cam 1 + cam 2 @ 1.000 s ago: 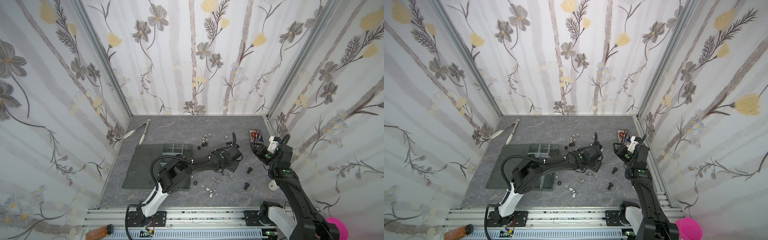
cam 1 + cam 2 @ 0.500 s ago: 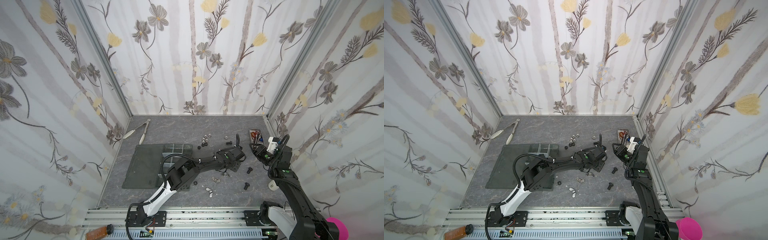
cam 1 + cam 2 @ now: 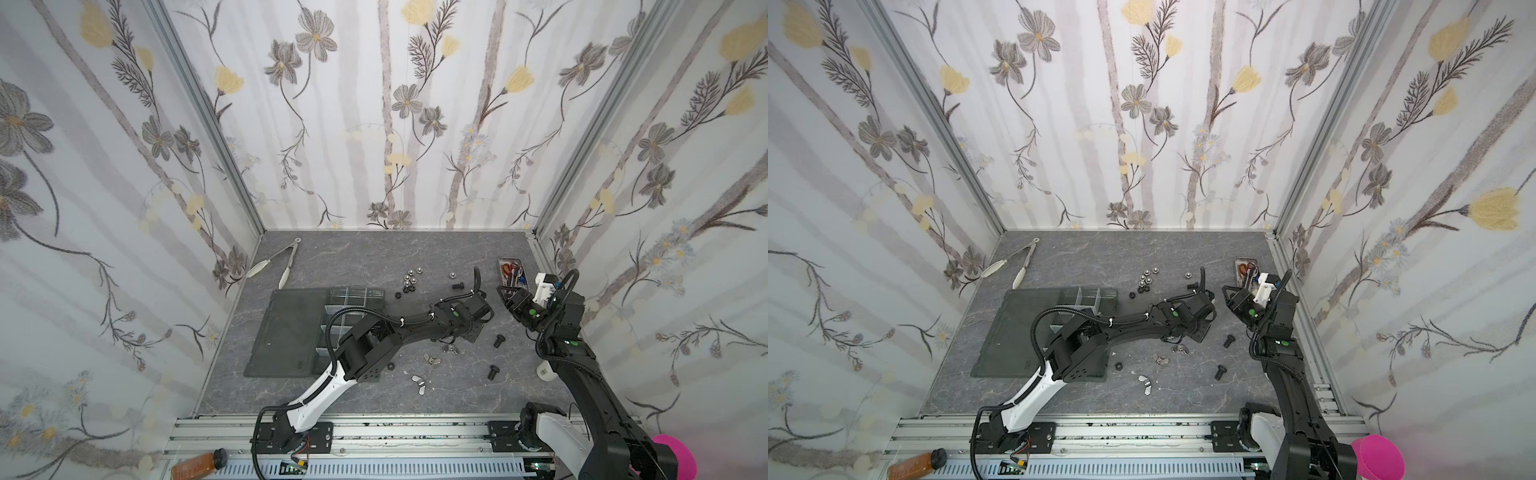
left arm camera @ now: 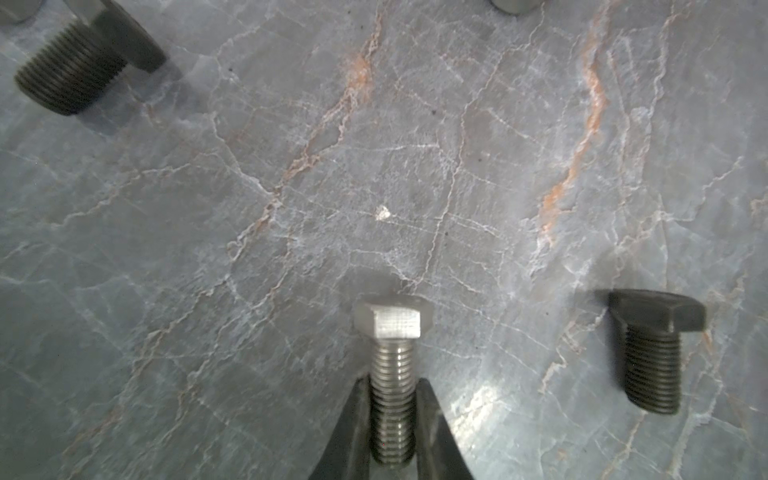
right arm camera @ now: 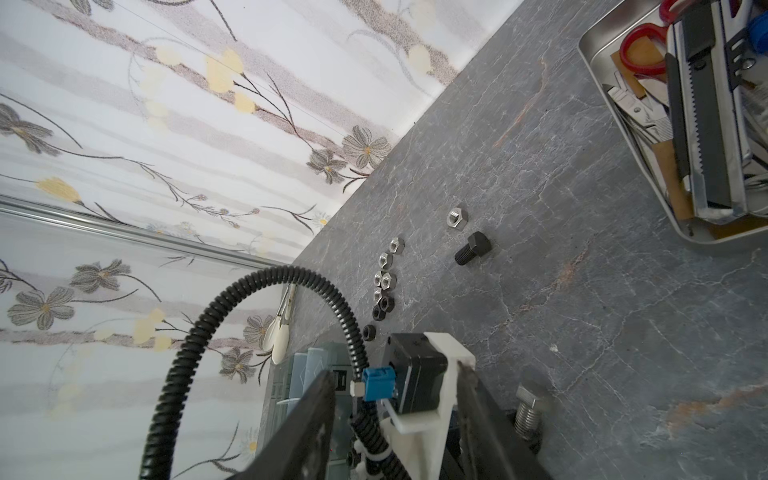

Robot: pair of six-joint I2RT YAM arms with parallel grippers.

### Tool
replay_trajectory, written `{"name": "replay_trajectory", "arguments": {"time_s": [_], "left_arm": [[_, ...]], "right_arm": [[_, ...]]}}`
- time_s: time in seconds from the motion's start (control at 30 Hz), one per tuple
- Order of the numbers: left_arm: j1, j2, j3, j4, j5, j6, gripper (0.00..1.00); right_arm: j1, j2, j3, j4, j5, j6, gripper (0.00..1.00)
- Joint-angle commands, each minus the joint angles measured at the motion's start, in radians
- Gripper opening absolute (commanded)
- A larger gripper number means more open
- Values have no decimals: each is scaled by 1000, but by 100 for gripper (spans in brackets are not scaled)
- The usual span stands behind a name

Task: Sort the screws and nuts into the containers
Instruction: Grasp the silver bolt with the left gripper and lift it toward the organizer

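Observation:
In the left wrist view my left gripper [image 4: 392, 386] is shut on the threaded shank of a silver hex-head screw [image 4: 392, 345], which lies on the table. Black screws [image 4: 652, 353] [image 4: 79, 62] lie either side of it. In both top views this gripper [image 3: 482, 322] [image 3: 1208, 318] sits right of centre. My right gripper [image 3: 509, 297] [image 5: 395, 415] hovers open and empty just beyond it. Silver and black nuts [image 3: 411, 280] [image 5: 384, 282] cluster behind, and wing nuts [image 3: 432, 359] lie nearer the front. The containers [image 3: 357, 296] are clear-walled cells in the dark organiser tray [image 3: 286, 332].
Metal tongs [image 3: 286, 259] lie at the back left. A narrow metal tray of scissors [image 3: 513, 270] [image 5: 623, 124] stands at the back right, close behind my right gripper. More black screws [image 3: 498, 340] [image 3: 492, 371] lie on the right. A white object [image 3: 545, 370] sits by the right wall.
My left gripper has closed on the silver screw after reaching slightly rightwards. The right arm has stayed where it was.

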Motion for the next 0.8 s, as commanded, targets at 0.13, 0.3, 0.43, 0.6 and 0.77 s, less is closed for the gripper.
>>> {"name": "replay_trajectory", "arguments": {"time_s": [0.13,0.3,0.43,0.6,0.77], "left_arm": [[5,-65,-33,0,-31,-2,13],[24,-167,-108,33,-39,-11,11],[50,-274,-202,72,-24,-29,11],[94,-418,-335,103,-28,-47,11],[142,-560,-473,124,-42,-59,11]], "right_arm": [[1,-32,2,-1,-11,-3,49],[9,-39,10,-23,-21,-17,49],[39,-38,14,-40,-13,-38,50],[97,-26,30,-55,8,-52,51],[174,10,63,-67,48,-72,52]]}}
